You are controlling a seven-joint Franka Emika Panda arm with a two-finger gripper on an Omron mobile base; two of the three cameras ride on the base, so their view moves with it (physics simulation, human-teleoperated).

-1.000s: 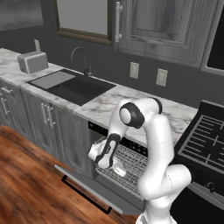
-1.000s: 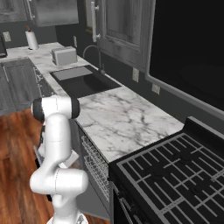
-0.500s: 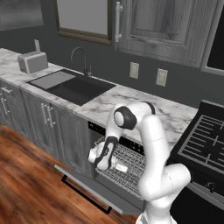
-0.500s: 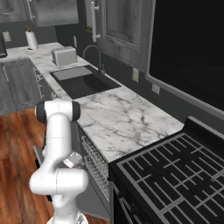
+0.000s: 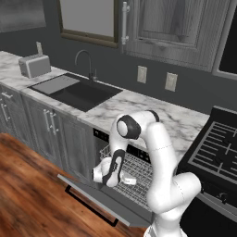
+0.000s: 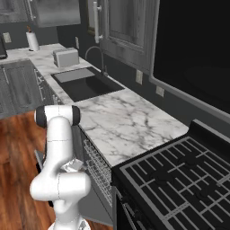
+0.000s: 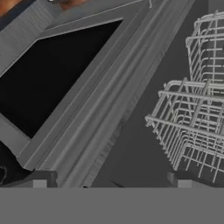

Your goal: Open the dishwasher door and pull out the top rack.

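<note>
Left base view looks over a dim kitchen with a white marble bench (image 5: 139, 104) along a dark grey wall. Set into the bench are a black sink (image 5: 78, 90) with a curved tap (image 5: 85, 62), and a silver toaster (image 5: 34, 65) stands farther left. Grey wood-grain cabinets (image 5: 46, 129) sit below the bench and more hang above. A black stove (image 5: 217, 150) with grates stands at the right, and the floor (image 5: 28, 199) is reddish-brown wood.

Below the bench, between the cabinets and the stove, the dishwasher door (image 5: 99, 196) lies folded down flat, its black bar handle facing the floor. The top rack (image 5: 139, 169), a white wire basket, is still pushed in above the door; the right base view shows its wire side (image 6: 101, 168) sitting back under the bench edge.

The white arm rises from the lower right, bends at a dark elbow joint near the bench edge, and drops down in front of the rack. The hand (image 5: 113, 178) hangs at the rack's front left part, over the open door.

Hand view shows the two dark fingertips (image 7: 41, 180) spread wide apart, holding nothing, with the door's grey inner face (image 7: 118, 109) between them and the wire rack (image 7: 197, 118) off to the right.
</note>
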